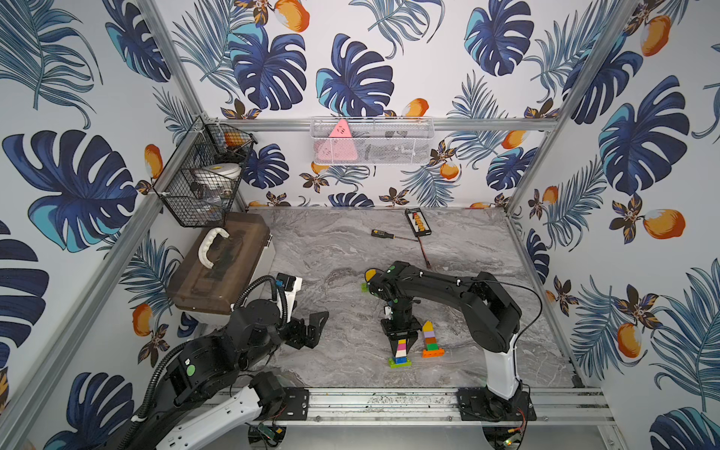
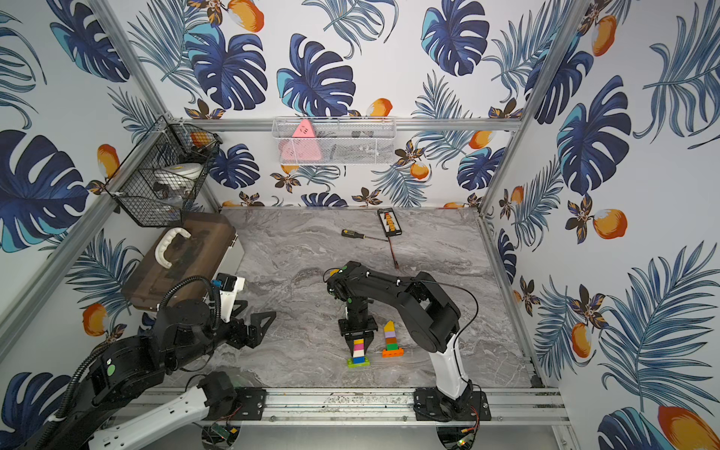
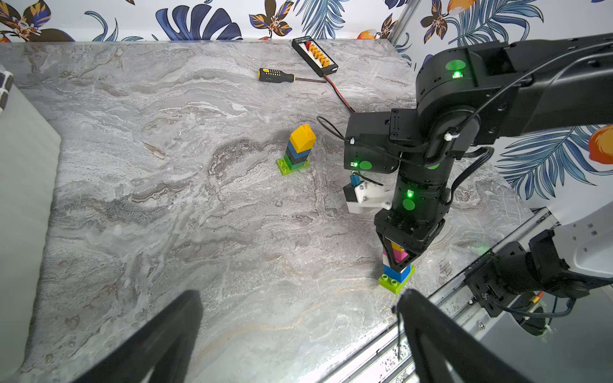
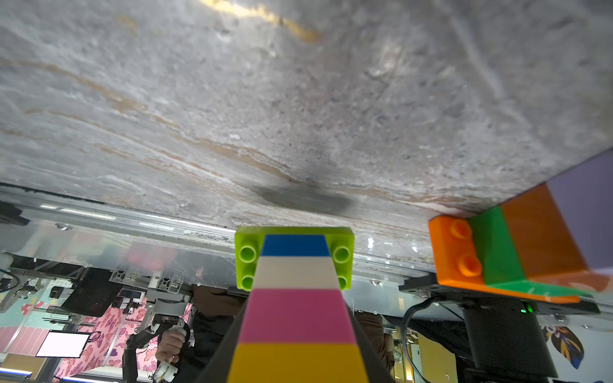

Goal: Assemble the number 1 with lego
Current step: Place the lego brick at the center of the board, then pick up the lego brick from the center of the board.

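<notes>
Seemingly seating bricks on the lime-base stack [image 1: 399, 360] just beside the orange-base stack [image 1: 431, 343] on the worktop [image 1: 331, 253], right end effector [image 1: 400, 348] pinching it, left end effector [image 3: 300, 298] spread; next, releasing straight up without tipping.

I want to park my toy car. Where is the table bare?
Bare: between the toolbox and the screwdriver, and between the left gripper and the pink-banded tower. Crowded: where the right gripper holds that tower, beside the orange-based tower.

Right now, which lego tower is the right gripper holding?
The blue-white-pink tower, between its jaws; the orange-based tower and the black-banded tower stand untouched.
</notes>
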`<state>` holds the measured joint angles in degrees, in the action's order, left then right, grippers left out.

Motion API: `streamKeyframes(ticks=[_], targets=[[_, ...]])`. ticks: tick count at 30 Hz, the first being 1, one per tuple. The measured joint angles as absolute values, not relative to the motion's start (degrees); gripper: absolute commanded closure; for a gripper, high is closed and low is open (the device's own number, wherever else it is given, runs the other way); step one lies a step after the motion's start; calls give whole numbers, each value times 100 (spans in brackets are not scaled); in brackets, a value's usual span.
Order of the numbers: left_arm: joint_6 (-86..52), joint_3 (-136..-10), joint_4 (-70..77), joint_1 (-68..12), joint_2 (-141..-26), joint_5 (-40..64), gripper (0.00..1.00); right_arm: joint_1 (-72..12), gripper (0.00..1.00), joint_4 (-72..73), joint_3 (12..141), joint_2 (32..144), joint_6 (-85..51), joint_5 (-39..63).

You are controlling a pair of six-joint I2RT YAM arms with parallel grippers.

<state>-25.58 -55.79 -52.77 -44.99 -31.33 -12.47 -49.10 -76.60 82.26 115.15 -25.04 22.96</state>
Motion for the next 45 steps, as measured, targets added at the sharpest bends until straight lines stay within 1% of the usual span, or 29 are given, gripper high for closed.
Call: streamKeyframes(ticks=[4, 10, 12, 14, 16, 22, 25, 28, 30, 34, 36, 39, 45], targets=[[-2558, -5579, -5277, -4499, -3177, -1247, 1, -4742, 71, -7651, 8136, 11507, -2394, 2296], [-2558, -5581, -5280, -4499, -3179, -1251, 1, -4672, 63, -7631, 8134, 11570, -2307, 2296], [-2558, -5581, -5280, -4499, -3179, -1253, 1, -4593, 57, -7625, 8138, 11583, -2307, 2268], [-2558, -5581, -5280, -4499, -3173, -1269, 1, -4517, 54, -7625, 8167, 11664, -2307, 2233], [-2558, -5581, -5280, -4499, -3159, -1271, 1, -4416, 46, -7605, 8169, 11738, -2316, 2180], [-2558, -5579, -5280, -4499, -3107, -1282, 1, -4237, 37, -7618, 8471, 11640, -2464, 1925], [-2558, -5579, -5280, -4499, -3094, -1291, 1, -4198, 22, -7734, 8890, 11281, -2644, 1634], [-2558, -5579, -5280, -4499, -3096, -1288, 1, -4130, 1, -7835, 9509, 10951, -2856, 1096], [-2558, -5579, -5277, -4499, -3100, -1288, 1, -4119, 0, -7738, 9819, 10722, -3002, 692], [-2558, -5579, -5280, -4499, -3107, -1293, 1, -4128, 0, -7255, 10031, 10479, -3212, 270], [-2558, -5579, -5280, -4499, -3109, -1304, 1, -4195, 0, -7043, 10337, 10694, -3210, -64], [-2561, -5579, -5280, -4499, -3133, -1330, 1, -4403, 4, -6936, 10860, 11242, -3286, -342], [-2561, -5581, -5280, -4499, -3221, -1334, 1, -4904, 9, -6716, 11244, 12011, -3686, -919]])
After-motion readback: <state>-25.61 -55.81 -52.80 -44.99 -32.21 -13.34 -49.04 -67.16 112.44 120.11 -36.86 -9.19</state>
